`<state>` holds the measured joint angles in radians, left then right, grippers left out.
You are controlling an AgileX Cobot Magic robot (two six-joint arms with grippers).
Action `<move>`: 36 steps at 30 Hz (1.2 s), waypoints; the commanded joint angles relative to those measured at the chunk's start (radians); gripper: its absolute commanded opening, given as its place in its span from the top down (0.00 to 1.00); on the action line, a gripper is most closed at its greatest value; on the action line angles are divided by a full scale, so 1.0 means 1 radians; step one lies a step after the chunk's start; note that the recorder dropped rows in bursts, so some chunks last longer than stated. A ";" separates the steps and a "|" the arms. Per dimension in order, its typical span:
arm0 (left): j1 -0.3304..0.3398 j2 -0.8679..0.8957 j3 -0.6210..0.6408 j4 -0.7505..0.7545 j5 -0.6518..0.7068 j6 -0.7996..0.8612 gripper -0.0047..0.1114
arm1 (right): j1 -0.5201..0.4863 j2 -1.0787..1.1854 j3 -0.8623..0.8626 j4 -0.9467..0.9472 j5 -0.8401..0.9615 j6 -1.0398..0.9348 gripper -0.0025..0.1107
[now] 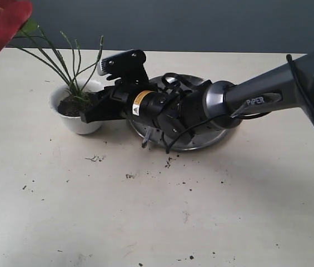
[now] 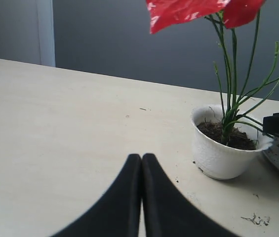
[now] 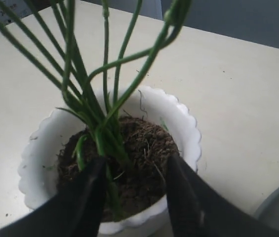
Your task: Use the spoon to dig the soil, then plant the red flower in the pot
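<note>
— Both stages look close to done: the red flower (image 1: 4, 22) stands upright in the white pot (image 2: 223, 155), stems rooted in the soil (image 3: 144, 148)!

— And the right end effector (image 3: 133, 190)?

— Parted over the pot's rim, fingers either side of the stems, pinching nothing — about to close, I'd judge.

— The left end effector (image 2: 141, 170)?

— Pressed closed, empty, hovering over the worktop (image 1: 145, 222). Crumbs lie scattered there.

— The spoon?

— Can't make it out — the arm hides much of the steel plate (image 1: 201, 142).

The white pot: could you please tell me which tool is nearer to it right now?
Right. The right tool is at the white pot, its open jaws straddling the green stems above the soil. The left tool, shut, sits apart from the pot across bare table.
</note>
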<state>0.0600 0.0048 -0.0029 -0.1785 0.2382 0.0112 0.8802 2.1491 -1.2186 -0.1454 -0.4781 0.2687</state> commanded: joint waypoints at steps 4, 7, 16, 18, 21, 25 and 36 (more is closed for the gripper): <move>-0.002 -0.005 0.003 0.002 0.001 -0.001 0.96 | -0.026 -0.054 0.007 0.071 -0.029 -0.006 0.63; -0.002 -0.005 0.003 0.002 0.001 -0.001 0.96 | -0.040 -0.070 0.007 0.071 -0.033 -0.006 0.63; -0.002 -0.005 0.003 0.002 0.001 -0.001 0.96 | -0.054 -0.090 0.007 0.071 -0.033 -0.009 0.63; -0.002 -0.005 0.003 0.002 0.001 -0.001 0.96 | -0.054 -0.092 0.007 0.071 -0.033 -0.009 0.63; -0.002 -0.005 0.003 0.002 0.001 -0.001 0.96 | -0.054 -0.094 0.007 0.071 -0.033 -0.009 0.63; -0.002 -0.005 0.003 0.002 0.001 -0.001 0.96 | -0.052 -0.096 0.007 -0.021 -0.033 -0.006 0.63; -0.002 -0.005 0.003 0.002 0.001 -0.001 0.96 | -0.048 -0.143 0.003 -0.582 -0.097 0.353 0.45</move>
<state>0.0600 0.0048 -0.0029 -0.1785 0.2382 0.0112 0.8317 2.0187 -1.2186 -0.5948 -0.5228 0.5228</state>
